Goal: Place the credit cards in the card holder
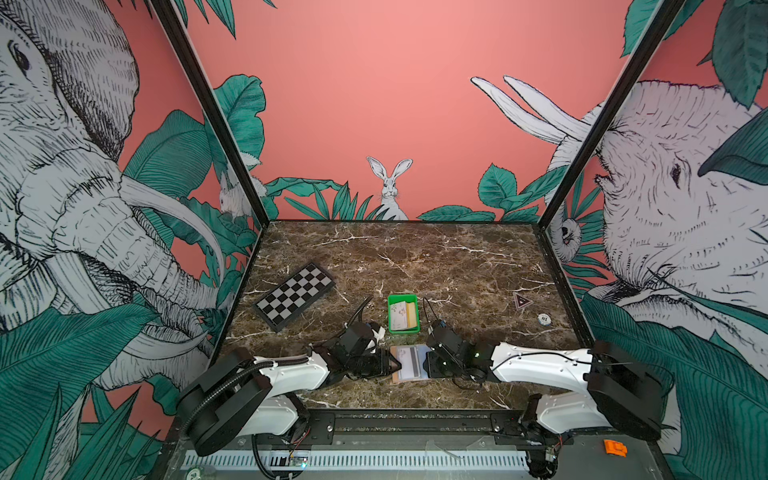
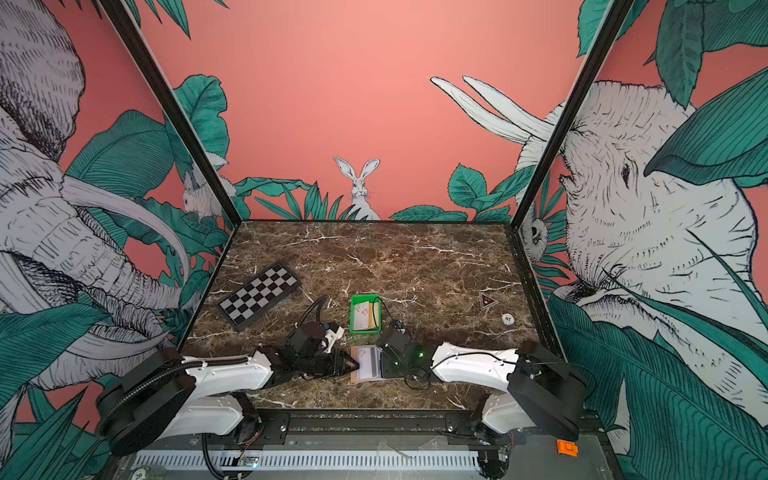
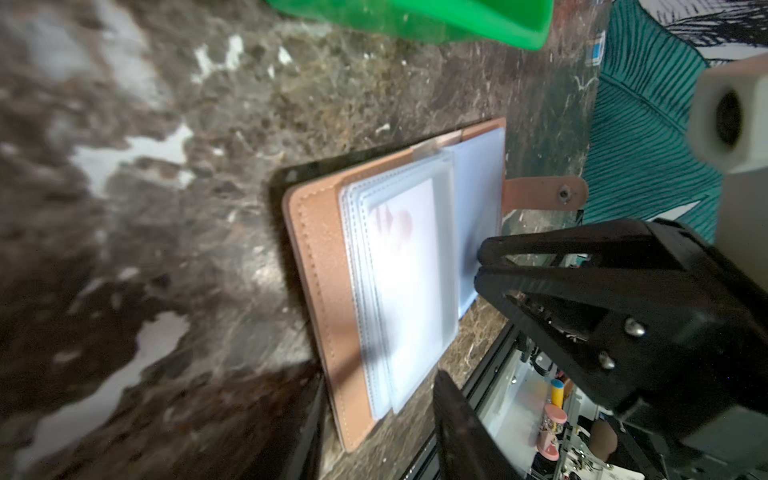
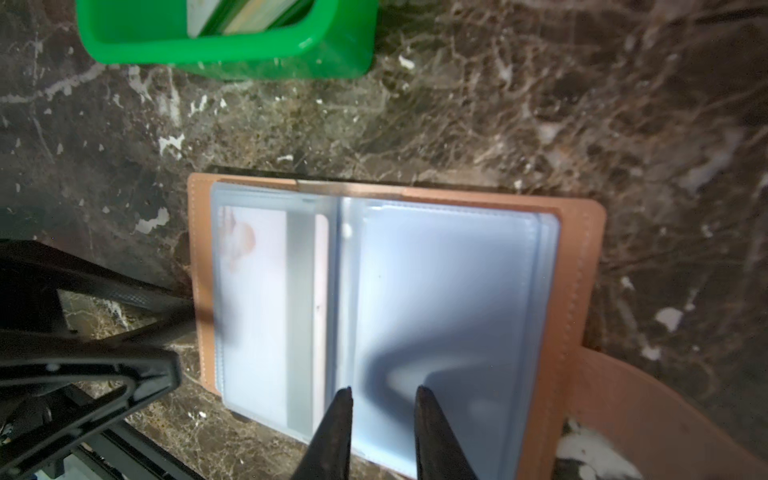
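A round white token (image 1: 544,318) shows "10" upside down.

free: far marble table (image 1: 415,253) | blocked: green tray (image 1: 402,330), checkerboard (image 1: 295,296)

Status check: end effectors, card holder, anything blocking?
Left end effector open, empty, at holder's edge. Right end effector open, over empty sleeve. Card holder lies open, one card sleeved. More cards in green tray. Nothing blocking.
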### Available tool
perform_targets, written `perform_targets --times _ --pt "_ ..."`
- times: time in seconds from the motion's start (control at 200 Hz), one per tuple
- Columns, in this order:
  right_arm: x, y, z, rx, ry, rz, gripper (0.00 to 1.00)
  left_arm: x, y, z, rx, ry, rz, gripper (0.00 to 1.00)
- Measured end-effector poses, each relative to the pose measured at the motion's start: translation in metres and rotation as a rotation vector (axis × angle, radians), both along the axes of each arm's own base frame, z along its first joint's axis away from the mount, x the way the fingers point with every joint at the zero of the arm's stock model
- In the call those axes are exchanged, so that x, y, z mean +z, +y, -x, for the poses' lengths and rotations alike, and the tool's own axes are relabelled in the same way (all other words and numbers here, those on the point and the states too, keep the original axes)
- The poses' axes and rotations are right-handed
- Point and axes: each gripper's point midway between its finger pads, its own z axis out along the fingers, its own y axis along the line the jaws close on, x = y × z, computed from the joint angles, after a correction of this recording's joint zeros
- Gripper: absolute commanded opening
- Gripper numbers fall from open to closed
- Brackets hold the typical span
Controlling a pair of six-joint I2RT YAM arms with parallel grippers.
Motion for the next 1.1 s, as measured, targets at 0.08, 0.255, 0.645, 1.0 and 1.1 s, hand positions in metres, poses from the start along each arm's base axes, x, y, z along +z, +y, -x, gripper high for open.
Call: perform_targets --times 0.08,0.255,0.645,1.0,1.1 --pt "-0.001 0.001 0.0 0.002 0.003 0.0 0.24 0.001 -0.001 0.001 -0.003 0.007 0.008 0.42" --pt "-0.002 0.001 0.0 0.002 0.001 -0.004 0.22 0.012 -0.003 0.0 0.0 -0.004 0.04 0.41" --pt "-0.003 0.001 0.0 0.001 -0.002 -0.009 0.19 0.043 -0.02 -0.005 -0.007 -0.02 0.147 0.4" --pt "-0.003 0.0 0.001 0.001 -0.005 -0.014 0.19 0.06 -0.044 -0.001 -0.058 -0.039 0.196 0.4" --pt "-0.003 0.0 0.001 0.001 -0.005 -0.014 0.19 0.059 -0.046 0.001 -0.065 -0.034 0.193 0.4"
